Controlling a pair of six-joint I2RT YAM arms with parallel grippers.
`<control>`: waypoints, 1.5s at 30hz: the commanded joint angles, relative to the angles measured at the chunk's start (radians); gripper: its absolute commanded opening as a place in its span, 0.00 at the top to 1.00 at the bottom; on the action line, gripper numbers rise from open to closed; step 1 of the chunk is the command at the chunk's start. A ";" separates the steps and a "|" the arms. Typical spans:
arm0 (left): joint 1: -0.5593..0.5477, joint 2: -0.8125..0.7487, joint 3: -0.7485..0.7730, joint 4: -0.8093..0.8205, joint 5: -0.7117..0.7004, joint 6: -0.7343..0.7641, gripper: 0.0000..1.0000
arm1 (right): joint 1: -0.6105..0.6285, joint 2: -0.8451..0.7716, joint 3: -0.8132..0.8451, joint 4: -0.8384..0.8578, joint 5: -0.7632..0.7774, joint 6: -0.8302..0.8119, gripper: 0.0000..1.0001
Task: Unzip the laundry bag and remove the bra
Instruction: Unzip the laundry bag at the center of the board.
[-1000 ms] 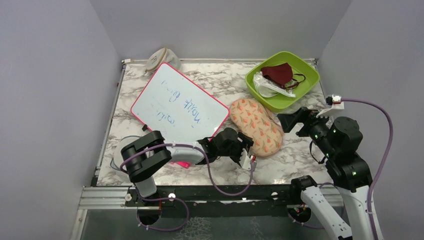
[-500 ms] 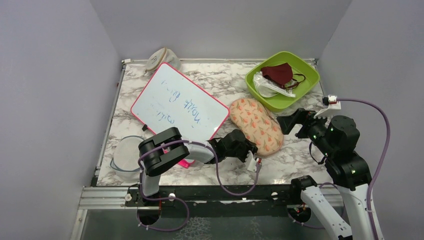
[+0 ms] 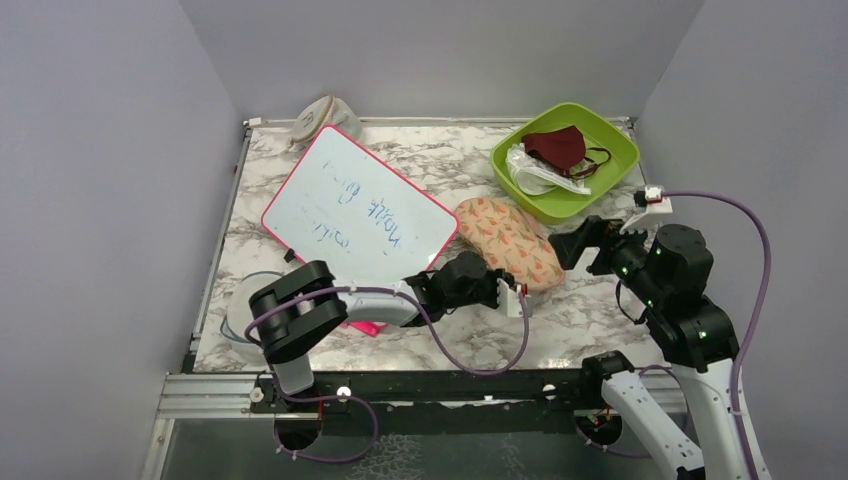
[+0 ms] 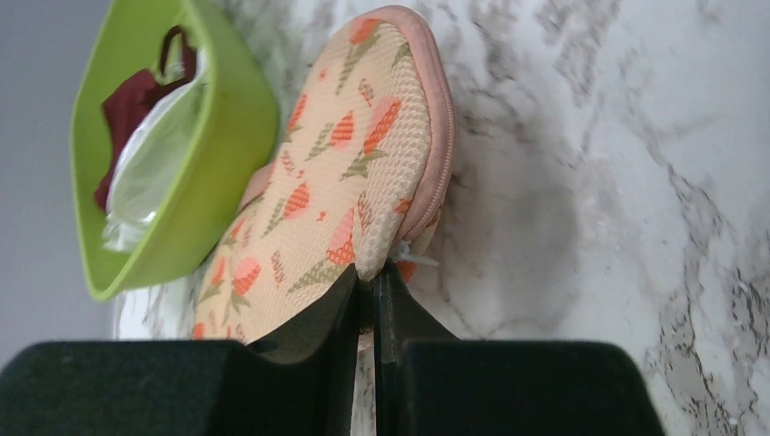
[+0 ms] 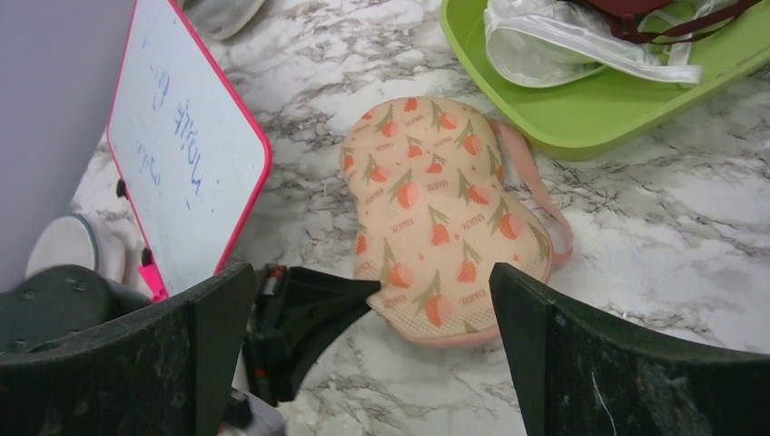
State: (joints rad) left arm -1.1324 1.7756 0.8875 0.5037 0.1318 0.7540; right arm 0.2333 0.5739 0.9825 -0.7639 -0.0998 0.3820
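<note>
Closest to me, the left claw (image 4: 371, 272) has its fingers pressed together on the near end of the laundry bag (image 4: 345, 173), right at the pink zip edging. A small white zip pull (image 4: 413, 258) pokes out just beside the fingertips; I can't tell if it is caught between them.

The bag lies on the marble counter (image 3: 470, 160), between the whiteboard (image 3: 360, 205) and the green bowl (image 3: 610, 150), with its far end close to the bowl's wall. The zip looks closed along the edge I can see, and no bra shows anywhere, so I take it to be inside the bag.

To the right, the right claw (image 3: 583, 243) hangs just beside the bag with its fingers spread wide, holding nothing.

This looks like the opening step: one arm anchors the bag so the zip can be run. Next, I'd say, the right claw has to close on the pull or the opposite edge, so the two arms can work against each other.

Farther back, the bowl holds a maroon mask (image 3: 557, 147) and a clear wrapper (image 3: 535, 172).
</note>
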 commanded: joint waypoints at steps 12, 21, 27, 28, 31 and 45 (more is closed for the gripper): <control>-0.002 -0.151 0.195 -0.201 -0.288 -0.627 1.00 | -0.003 0.008 0.039 0.067 -0.081 -0.122 0.10; 0.008 -0.130 0.291 -0.340 -0.218 -0.775 1.00 | -0.003 0.038 -0.114 0.032 -0.154 0.131 0.37; 0.050 -0.111 0.317 -0.382 -0.213 -0.841 1.00 | -0.003 0.003 -0.139 0.071 -0.094 0.101 0.55; 0.062 -0.110 0.317 -0.378 -0.189 -0.863 1.00 | -0.003 -0.002 -0.146 0.075 -0.080 0.103 0.55; 0.101 -0.115 0.310 -0.356 -0.116 -0.912 1.00 | -0.004 -0.014 -0.171 0.113 -0.097 0.090 0.55; 0.220 -0.087 0.302 -0.306 0.048 -1.088 1.00 | 0.045 -0.019 -0.415 0.563 -0.605 -1.019 0.45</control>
State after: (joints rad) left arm -0.9344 1.6650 1.1706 0.1459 0.0982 -0.2543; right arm 0.2356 0.5854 0.6418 -0.2768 -0.4957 -0.0994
